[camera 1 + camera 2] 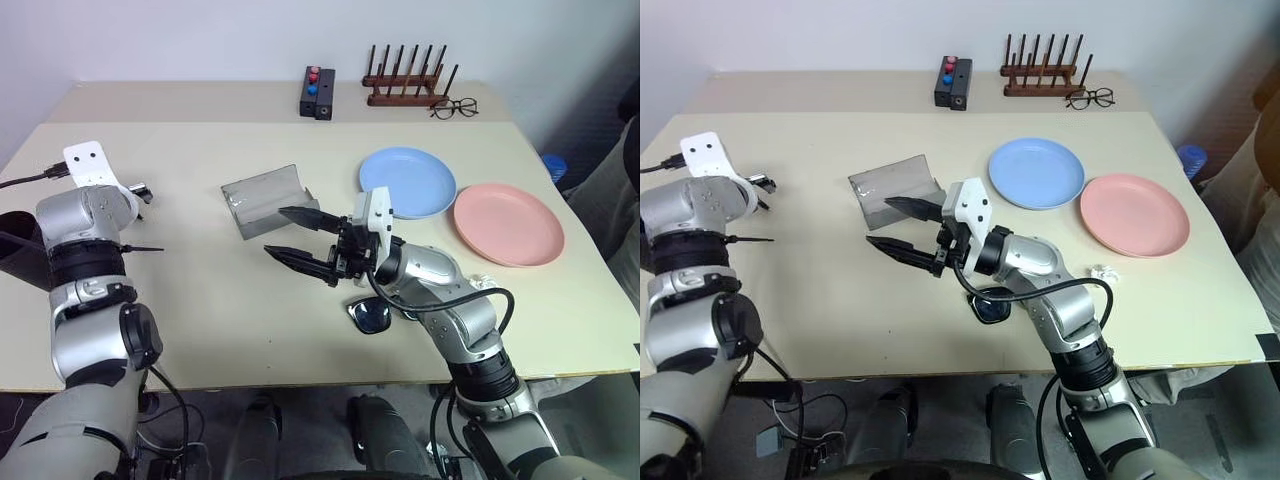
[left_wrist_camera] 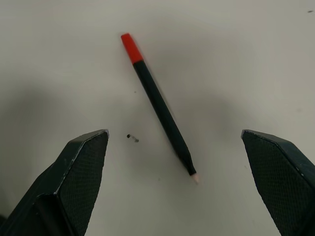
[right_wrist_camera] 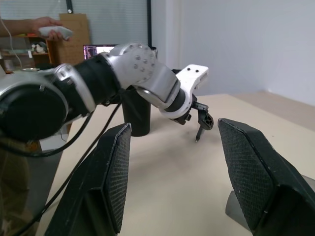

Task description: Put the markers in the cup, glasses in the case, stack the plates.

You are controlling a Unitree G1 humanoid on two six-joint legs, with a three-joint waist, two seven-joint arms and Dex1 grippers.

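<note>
Sunglasses (image 1: 370,315) lie nearest the table (image 1: 200,300) edge, half hidden under the right arm. Just beyond, the right gripper (image 1: 300,238) hangs open and empty before the grey case (image 1: 268,199), with blue plate (image 1: 408,182) and pink plate (image 1: 508,222) past it. At the table's left, the left gripper (image 2: 177,184) spreads wide, empty, above the red-capped marker (image 2: 157,103), cap pointing away from the fingers. The cup (image 3: 136,115) stands partly hidden behind that arm.

The red-capped black marker (image 2: 158,105) lies flat on the table; the grey case (image 1: 266,200) stands open (empty inside); blue plate (image 1: 408,182) and pink plate (image 1: 508,223) rest side by side.
</note>
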